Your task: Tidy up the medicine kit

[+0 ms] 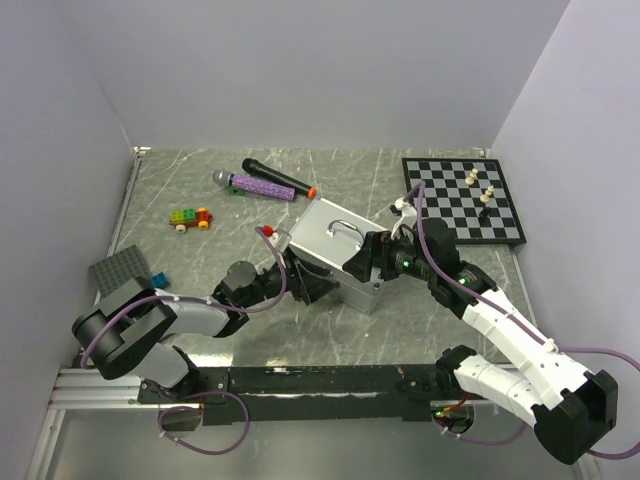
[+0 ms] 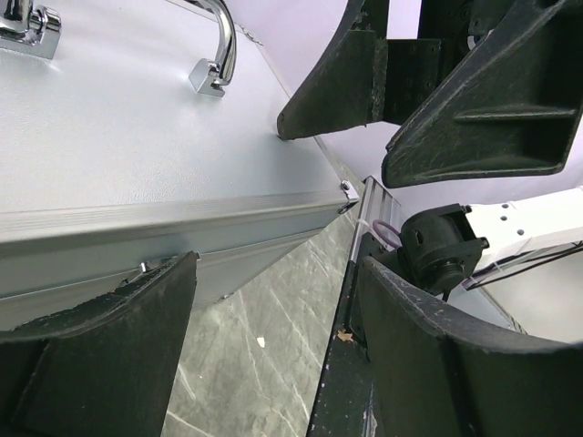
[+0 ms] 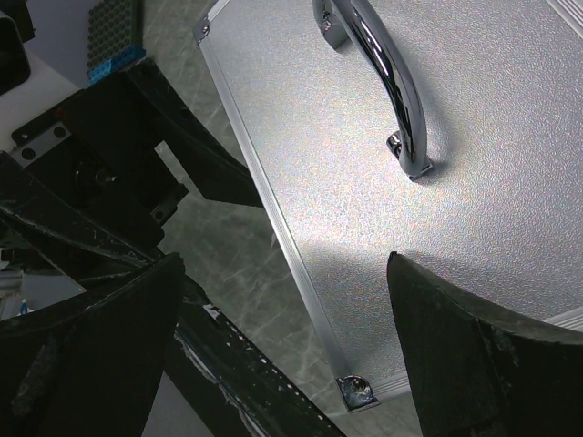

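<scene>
Right gripper: we see the right gripper [image 1: 368,262] over the near right corner of the case, black fingers [image 3: 474,350] spread wide with the lid between them; released, grasping nothing.
Left gripper: the left gripper [image 1: 296,272] sits at the near left edge of the case, fingers [image 2: 100,350] apart around the lid seam; released too, whether it touches the case we cannot tell.
Task thing: silver aluminium medicine case with a curved chrome handle [image 1: 337,250], mid-table, angled, lid down and closed from what we see; contents hidden.
Handle: chrome handle [image 3: 387,77] lies on the textured lid, free of both grippers.
Step in hand: we judge both arms are working the near edge of the closed case; this fits either opening it to sort inside or having just closed it after sorting, the pictures do not settle which.
Next move calls for: care at the seam and corner, steadying from both sides so the case does not slide on the smooth top.
Surface: grey marbled tabletop [image 1: 250,345], glossy.
Room: plain pale walls on three sides; purple and black microphones [image 1: 262,181] at the back, left of centre, a small toy brick car [image 1: 190,218], grey studded baseplate [image 1: 122,270] left, black-and-white chessboard with a few pieces [image 1: 465,198] far right, all well apart from the case.
</scene>
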{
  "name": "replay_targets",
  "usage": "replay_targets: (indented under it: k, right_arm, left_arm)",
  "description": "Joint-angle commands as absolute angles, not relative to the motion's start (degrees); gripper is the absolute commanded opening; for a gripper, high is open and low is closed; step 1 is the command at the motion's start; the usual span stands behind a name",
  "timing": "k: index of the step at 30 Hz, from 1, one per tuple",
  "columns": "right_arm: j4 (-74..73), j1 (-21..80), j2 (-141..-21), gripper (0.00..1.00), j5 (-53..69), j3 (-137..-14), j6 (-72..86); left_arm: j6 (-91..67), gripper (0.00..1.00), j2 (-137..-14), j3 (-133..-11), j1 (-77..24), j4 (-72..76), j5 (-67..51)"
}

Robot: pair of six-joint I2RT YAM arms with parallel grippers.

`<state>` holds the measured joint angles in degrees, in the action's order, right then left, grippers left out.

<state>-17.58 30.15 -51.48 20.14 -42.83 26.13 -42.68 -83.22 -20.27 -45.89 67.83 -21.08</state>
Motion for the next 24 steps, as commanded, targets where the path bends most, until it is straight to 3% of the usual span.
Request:
replay_targets:
  k: [1, 7, 16, 24]
  right_arm:
    - [-17.05, 30.59, -50.45, 0.98, 19.86, -42.36, 26.63]
    - [-17.31, 30.59, -50.01, 0.98, 19.60, -42.36, 26.54]
    - [-16.96, 30.59, -49.92, 0.98, 19.69, -42.19, 26.63]
    - [-16.79, 30.59, -50.01, 0.97, 19.86, -42.54, 26.63]
  left_arm:
    - [-41.40, 0.76, -83.76, -21.80, -45.97, 69.52, -20.30]
    - [-41.75, 0.76, -80.78, -19.26, -45.97, 71.28, -18.55]
    - [-37.36, 0.79, -68.03, -17.66, -45.88, 59.86, -16.26]
    - [-41.65, 0.62, -78.21, -16.97, -45.97, 65.20, -20.13]
